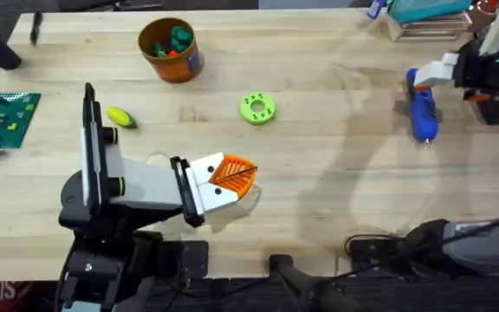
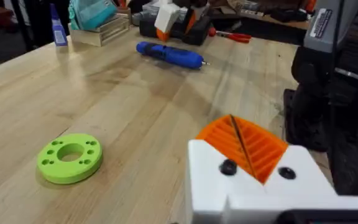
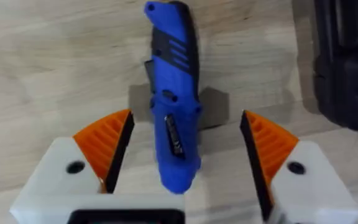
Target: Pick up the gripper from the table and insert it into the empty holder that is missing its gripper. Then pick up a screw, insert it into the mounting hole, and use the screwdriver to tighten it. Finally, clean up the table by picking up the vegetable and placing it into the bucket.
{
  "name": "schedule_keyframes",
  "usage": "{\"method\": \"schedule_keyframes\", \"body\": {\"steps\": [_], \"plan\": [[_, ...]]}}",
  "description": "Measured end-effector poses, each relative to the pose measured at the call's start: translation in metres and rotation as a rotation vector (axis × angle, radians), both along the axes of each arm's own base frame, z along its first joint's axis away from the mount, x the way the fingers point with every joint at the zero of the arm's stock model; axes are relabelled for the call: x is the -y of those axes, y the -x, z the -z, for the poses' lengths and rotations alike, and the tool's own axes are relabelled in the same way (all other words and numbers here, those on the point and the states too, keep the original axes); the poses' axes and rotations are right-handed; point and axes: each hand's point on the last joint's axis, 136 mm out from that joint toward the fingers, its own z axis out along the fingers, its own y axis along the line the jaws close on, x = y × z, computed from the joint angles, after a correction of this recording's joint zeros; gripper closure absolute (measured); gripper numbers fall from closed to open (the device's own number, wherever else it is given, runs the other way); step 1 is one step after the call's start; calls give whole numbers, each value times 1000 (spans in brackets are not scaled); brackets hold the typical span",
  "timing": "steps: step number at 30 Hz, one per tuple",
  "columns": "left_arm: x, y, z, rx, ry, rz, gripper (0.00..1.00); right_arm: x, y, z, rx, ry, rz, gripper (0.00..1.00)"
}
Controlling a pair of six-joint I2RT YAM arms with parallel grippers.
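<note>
right claw (image 3: 182, 155) wide, straddling screwdriver (image 3: 174, 93) (on surface (image 1: 336, 173)) | left claw (image 2: 244, 152) closed, seemingly empty

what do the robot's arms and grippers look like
Both grippers have white angular finger bases tipped with orange ribbed wedge pads, each base carrying a dark screw head. The left gripper sits on a white wrist block joined to black arm links. The right gripper has the same white and orange fingers, and its arm appears dark grey and black with a small label near the base.

Vegetable (image 1: 120, 117) left of disc (image 1: 257, 107), bucket (image 1: 171, 50) behind, screwdriver (image 1: 422, 107) far right.
</note>
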Motion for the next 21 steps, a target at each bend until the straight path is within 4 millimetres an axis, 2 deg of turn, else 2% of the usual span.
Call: {"method": "schedule_keyframes", "body": {"steps": [5, 12, 15, 21], "plan": [[0, 0, 0, 0, 0, 0, 994, 5, -11, 31, -31, -23, -6, 8], [0, 0, 0, 0, 0, 0, 994, -4, -17, 52, -45, -88, -36, 8], [0, 0, 0, 0, 0, 0, 994, -5, -18, 52, -44, -94, -50, 8], [0, 0, 0, 0, 0, 0, 994, 1, -34, 38, -29, -81, -87, 9]]}}
